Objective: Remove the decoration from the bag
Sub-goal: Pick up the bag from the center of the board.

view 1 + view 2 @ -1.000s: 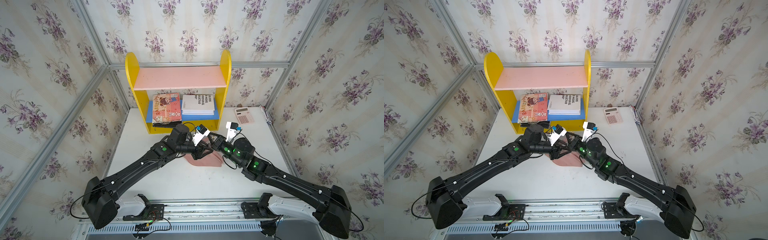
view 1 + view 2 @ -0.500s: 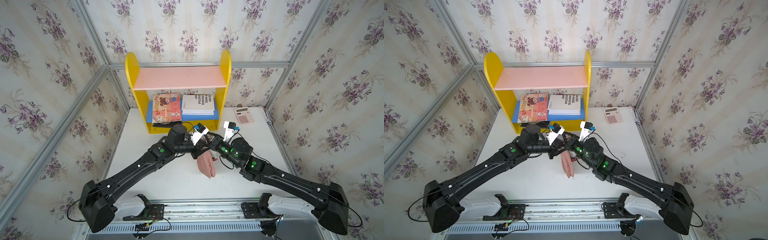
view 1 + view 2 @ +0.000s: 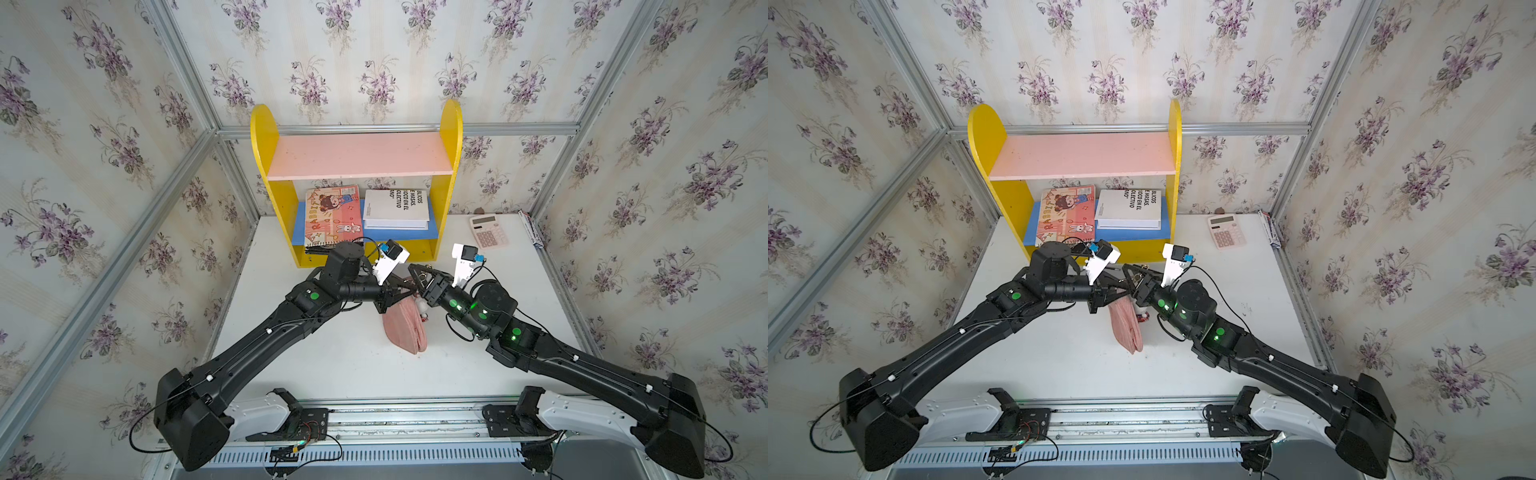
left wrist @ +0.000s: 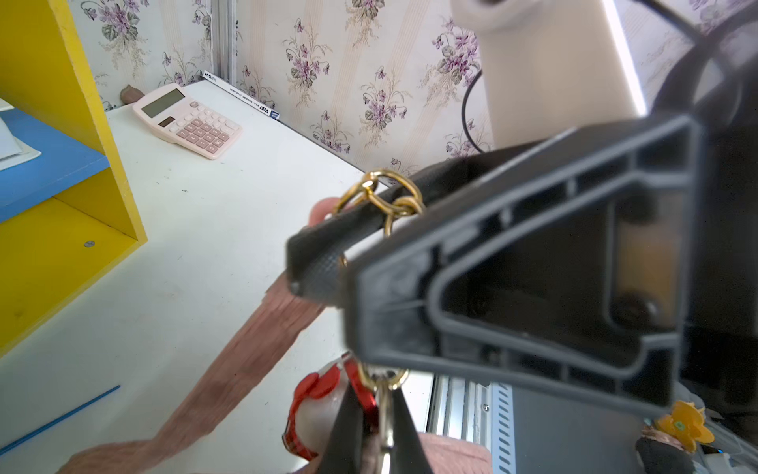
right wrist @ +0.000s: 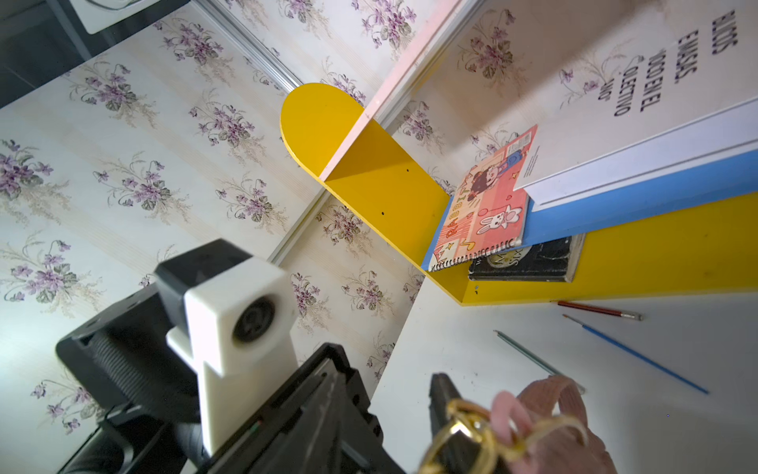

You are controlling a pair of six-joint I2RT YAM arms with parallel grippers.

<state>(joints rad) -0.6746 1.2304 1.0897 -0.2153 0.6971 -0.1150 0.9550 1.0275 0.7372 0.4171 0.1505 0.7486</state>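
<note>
The dusty-pink bag (image 3: 405,328) (image 3: 1126,322) hangs upright between the two arms over the table's middle, its lower end clear of the table. The decoration (image 3: 423,309) (image 3: 1142,312), white with red, dangles beside its upper end. In the left wrist view my left gripper (image 4: 377,406) is shut on the decoration's gold clasp, with the plush (image 4: 316,406) right beside it. My right gripper (image 3: 415,274) (image 3: 1129,272) (image 5: 389,422) stands open just above. The bag's gold chain rings (image 4: 385,197) (image 5: 471,427) are looped over one of its fingers (image 4: 324,262). The pink strap (image 4: 262,336) runs down from there.
A yellow shelf (image 3: 357,158) with books stands at the back. A pink calculator (image 3: 488,230) and a marker box (image 3: 530,228) lie at the back right. Two pencils (image 5: 599,310) and a blue brush (image 5: 640,357) lie on the table in front of the shelf.
The bag has gone from hanging broad side on to hanging narrow side on. My left gripper has closed on the clasp. My right gripper has opened, the chain still over one finger.
</note>
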